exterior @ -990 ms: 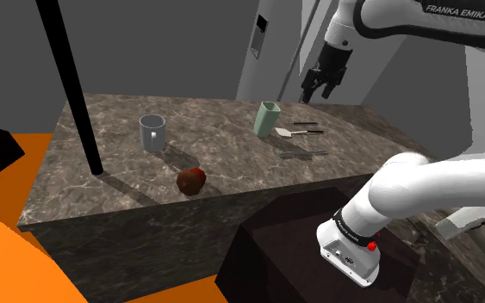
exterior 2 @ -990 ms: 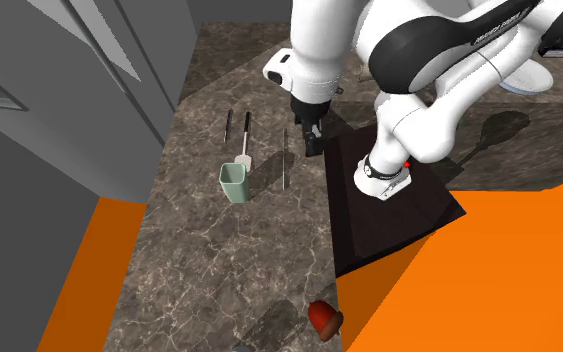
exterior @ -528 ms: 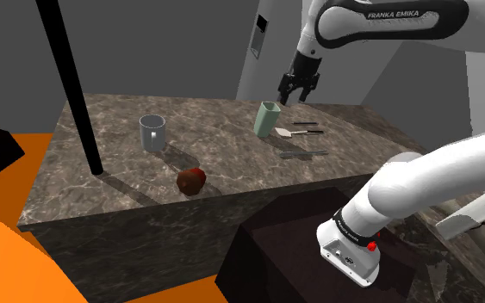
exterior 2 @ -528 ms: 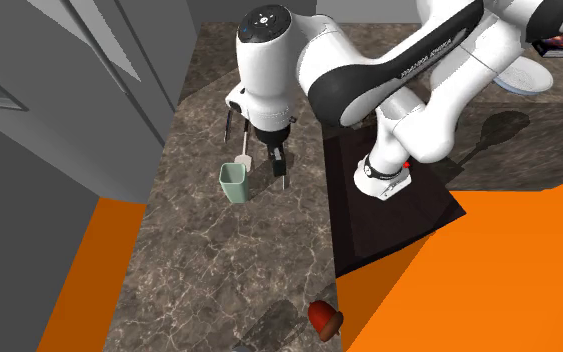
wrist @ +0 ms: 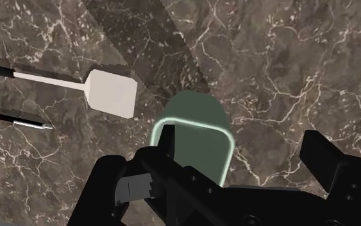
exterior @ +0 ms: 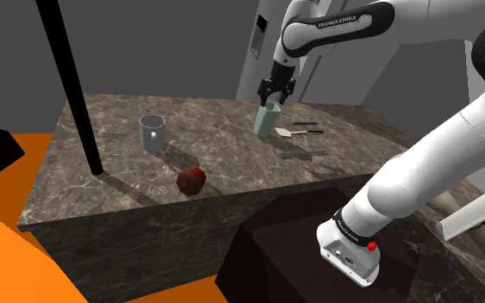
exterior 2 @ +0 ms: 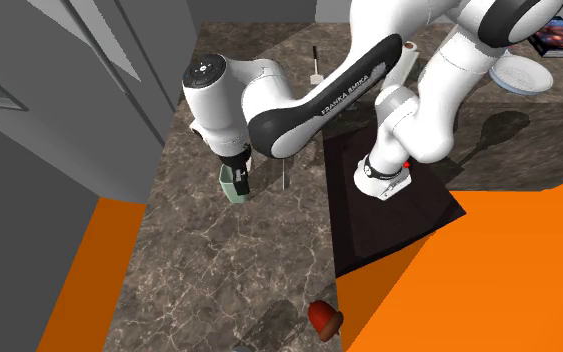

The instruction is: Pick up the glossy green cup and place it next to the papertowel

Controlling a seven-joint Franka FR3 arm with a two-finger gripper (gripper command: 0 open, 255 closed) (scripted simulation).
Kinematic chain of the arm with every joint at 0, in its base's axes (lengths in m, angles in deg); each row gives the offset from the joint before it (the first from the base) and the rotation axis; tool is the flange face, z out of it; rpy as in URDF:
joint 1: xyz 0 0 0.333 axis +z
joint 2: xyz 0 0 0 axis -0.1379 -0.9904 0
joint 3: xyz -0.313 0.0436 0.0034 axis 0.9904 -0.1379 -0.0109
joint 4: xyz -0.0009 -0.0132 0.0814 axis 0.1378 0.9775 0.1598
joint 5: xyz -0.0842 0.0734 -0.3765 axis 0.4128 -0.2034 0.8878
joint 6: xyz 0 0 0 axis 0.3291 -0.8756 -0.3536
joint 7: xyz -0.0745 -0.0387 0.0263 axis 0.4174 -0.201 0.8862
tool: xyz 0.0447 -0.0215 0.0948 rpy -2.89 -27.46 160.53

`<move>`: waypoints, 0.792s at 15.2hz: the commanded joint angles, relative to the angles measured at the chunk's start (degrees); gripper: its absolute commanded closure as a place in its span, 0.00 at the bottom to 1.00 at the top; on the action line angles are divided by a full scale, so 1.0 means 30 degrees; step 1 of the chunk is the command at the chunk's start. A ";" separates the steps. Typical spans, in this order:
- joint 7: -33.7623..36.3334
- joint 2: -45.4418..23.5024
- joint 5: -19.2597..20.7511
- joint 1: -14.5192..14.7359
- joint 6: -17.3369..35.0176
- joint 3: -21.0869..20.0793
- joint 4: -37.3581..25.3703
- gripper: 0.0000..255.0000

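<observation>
**Centre on the cup before closing**

The step in hand appears to be the final drop onto the green cup [exterior: 267, 120]. The gripper [exterior: 273, 96] hangs just above the cup's rim, and its fingers [wrist: 329, 164] are spread with nothing between their pads yet.

In the wrist view one fingertip sits over the rim. It may be just inside the mouth, though that is hard to judge. The other finger stands well clear of the opposite wall, so the cup lies off-centre, crowded toward the first finger.

A small sideways shift would let both walls fall between the fingers. After that, a straight descent and a gentle squeeze should suit a smooth, tapering cup.

The cup stands upright on the table [exterior: 111, 172], toward the far edge, just beside a white spatula [wrist: 111, 93].
</observation>
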 commanded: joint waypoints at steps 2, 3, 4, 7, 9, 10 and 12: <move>-0.0147 -0.1876 -0.0321 -0.0066 0.0599 0.0148 -0.1186 0.00; -0.0151 -0.1962 -0.0326 -0.0070 0.0855 0.0149 -0.1016 0.00; -0.0156 -0.2052 -0.0332 -0.0073 0.1112 0.0151 -0.0849 0.00; -0.0171 -0.2348 -0.0351 -0.0078 0.1883 0.0159 -0.0373 0.00; -0.0187 -0.2632 -0.0370 -0.0082 0.2547 0.0165 0.0007 0.00; -0.0187 -0.2626 -0.0370 -0.0082 0.2546 0.0165 0.0012 0.00; -0.0187 -0.2631 -0.0370 -0.0082 0.2547 0.0165 0.0007 0.00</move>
